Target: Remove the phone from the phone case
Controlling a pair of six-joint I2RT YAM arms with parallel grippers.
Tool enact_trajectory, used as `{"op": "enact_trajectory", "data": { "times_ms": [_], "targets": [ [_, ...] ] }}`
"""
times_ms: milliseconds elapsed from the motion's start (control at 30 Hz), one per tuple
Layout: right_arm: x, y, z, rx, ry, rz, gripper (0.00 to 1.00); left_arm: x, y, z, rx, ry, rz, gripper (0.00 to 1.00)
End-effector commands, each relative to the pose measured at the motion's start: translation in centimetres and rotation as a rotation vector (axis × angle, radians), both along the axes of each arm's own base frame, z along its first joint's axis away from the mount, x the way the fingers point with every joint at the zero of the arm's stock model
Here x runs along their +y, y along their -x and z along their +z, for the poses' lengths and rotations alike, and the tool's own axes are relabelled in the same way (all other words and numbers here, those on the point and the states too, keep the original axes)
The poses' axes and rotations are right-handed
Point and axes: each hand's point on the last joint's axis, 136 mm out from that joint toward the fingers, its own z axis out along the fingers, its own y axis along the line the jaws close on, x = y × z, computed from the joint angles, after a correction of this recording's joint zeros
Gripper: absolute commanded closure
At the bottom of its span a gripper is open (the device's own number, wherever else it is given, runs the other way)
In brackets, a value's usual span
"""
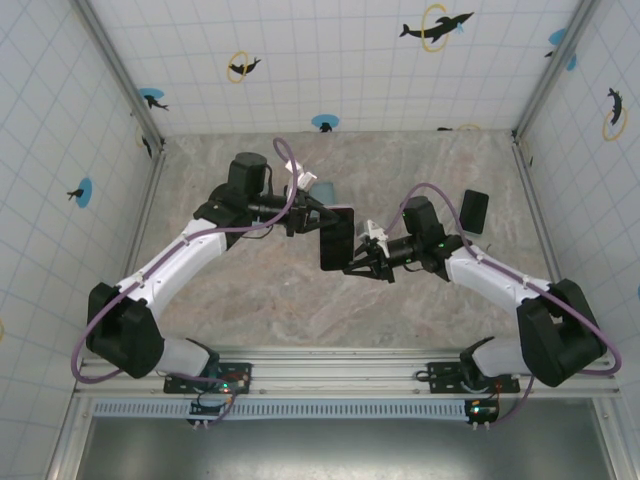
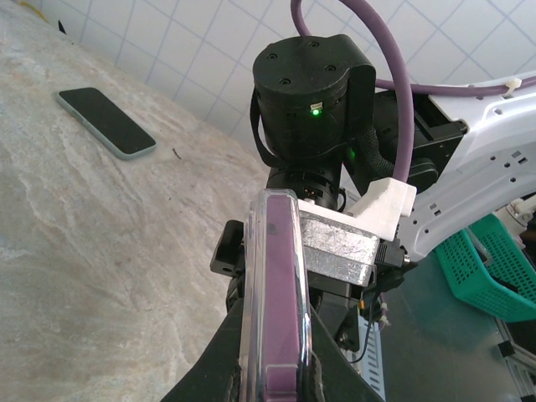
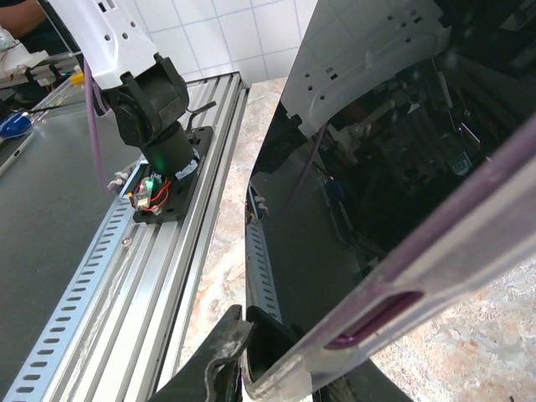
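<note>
dark handset (image 2: 106, 122) flat on marble tabletop (image 2: 100, 251), green basket (image 2: 494, 268), perhaps plastic

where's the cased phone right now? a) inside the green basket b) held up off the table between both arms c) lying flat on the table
b: the cased phone stands on edge above the table, with the left fingers clamped on one end and the right fingers on its other corner.

Lower end of phone case (image 2: 272, 293) beyond left wrist view's bottom edge
</note>
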Motion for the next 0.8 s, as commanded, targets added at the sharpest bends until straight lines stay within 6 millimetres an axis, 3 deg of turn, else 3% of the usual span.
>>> {"op": "enact_trajectory", "data": {
  "times_ms": [0,333,500,767],
  "targets": [
    [0.37,0.19,1.21,-0.039,-0.029,0.041,0.76,0.15,0.38,3.06,-0.105,0.062,-0.024,0.95],
    [-0.3,0.24,0.88,-0.046,-0.028,0.031,0.75,0.25,-0.06,3.16,-0.11,0.061,-0.015,0.96],
    [-0.44,0.22,0.83,-0.04,-0.032,0.029,0.7,0.26,-0.16,3.12,-0.11,0.062,-0.013,0.96],
    [-0.4,0.25,0.42,-0.033,-0.026,0.036,0.73,0.27,-0.21,3.27,-0.106,0.066,-0.011,0.97]
  ]
}}
